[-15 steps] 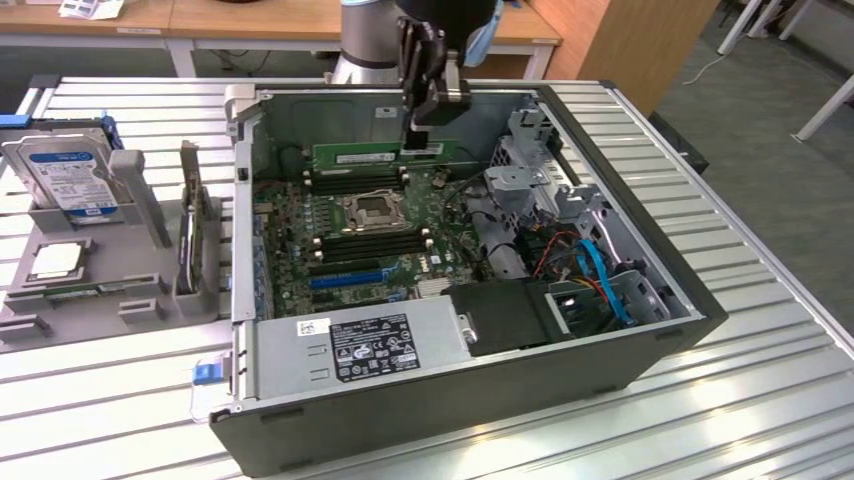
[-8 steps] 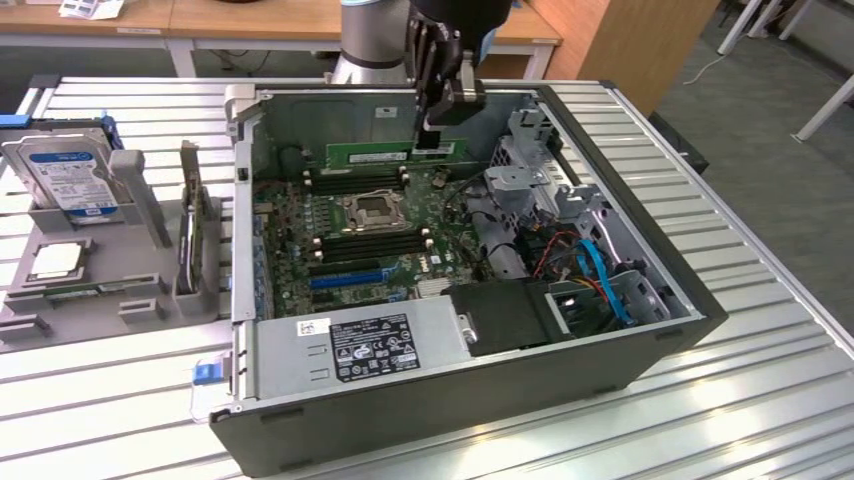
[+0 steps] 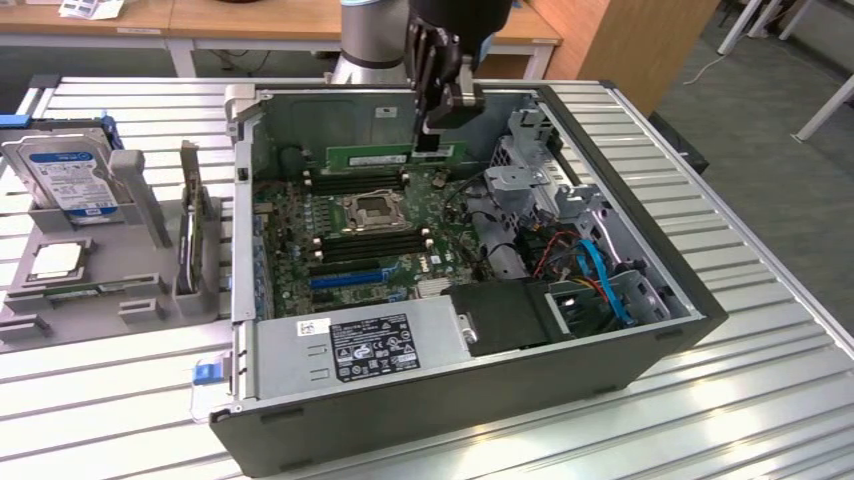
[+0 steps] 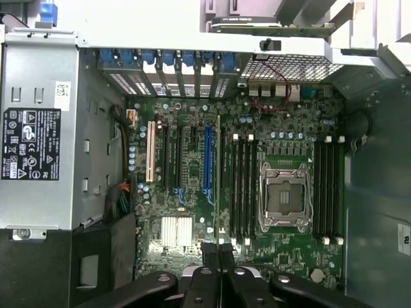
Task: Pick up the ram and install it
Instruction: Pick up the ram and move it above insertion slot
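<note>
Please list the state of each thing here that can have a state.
gripper: shut on the ram.
ram: held over the motherboard, not seated.
computer case: open, side panel off.
memory slots: look empty.
hard drive: standing upright.

**Even overhead light, glare on the slatted table**

Bright, soft room light falls from above. The ribbed metal table (image 3: 120,400) glares white, most on the near side, well away from the gripper (image 3: 438,138). Below the gripper the computer case (image 3: 467,410) lies in mild shadow. The ram (image 3: 380,155) it clamps is evenly lit.
</note>
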`<state>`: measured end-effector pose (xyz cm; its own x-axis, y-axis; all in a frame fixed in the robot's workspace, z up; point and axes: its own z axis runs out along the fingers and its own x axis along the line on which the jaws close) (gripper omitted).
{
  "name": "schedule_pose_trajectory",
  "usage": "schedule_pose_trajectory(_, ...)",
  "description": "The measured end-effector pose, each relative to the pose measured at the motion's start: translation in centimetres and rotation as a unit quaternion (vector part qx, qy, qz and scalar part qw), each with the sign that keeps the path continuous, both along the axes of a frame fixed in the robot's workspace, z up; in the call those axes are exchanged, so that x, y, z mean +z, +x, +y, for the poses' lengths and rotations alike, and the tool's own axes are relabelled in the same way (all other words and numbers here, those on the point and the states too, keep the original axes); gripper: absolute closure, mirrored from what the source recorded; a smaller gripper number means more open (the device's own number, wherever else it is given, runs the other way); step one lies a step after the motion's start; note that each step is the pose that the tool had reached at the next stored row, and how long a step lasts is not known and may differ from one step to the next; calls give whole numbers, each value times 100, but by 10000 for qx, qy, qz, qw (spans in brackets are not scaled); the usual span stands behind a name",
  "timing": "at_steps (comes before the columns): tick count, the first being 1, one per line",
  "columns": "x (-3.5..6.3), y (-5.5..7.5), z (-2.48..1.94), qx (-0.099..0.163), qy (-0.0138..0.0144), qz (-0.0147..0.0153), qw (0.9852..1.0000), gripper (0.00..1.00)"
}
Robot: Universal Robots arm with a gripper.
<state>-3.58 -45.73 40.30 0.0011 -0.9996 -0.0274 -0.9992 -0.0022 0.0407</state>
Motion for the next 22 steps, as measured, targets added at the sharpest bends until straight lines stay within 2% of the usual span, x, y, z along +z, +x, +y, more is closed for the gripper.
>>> schedule_pose_trajectory(12, -212, 0, -1, 0, -1, 0, 10000, 88)
schedule_pose_trajectory(22, -353, 0, -1, 0, 0, 0, 10000, 88)
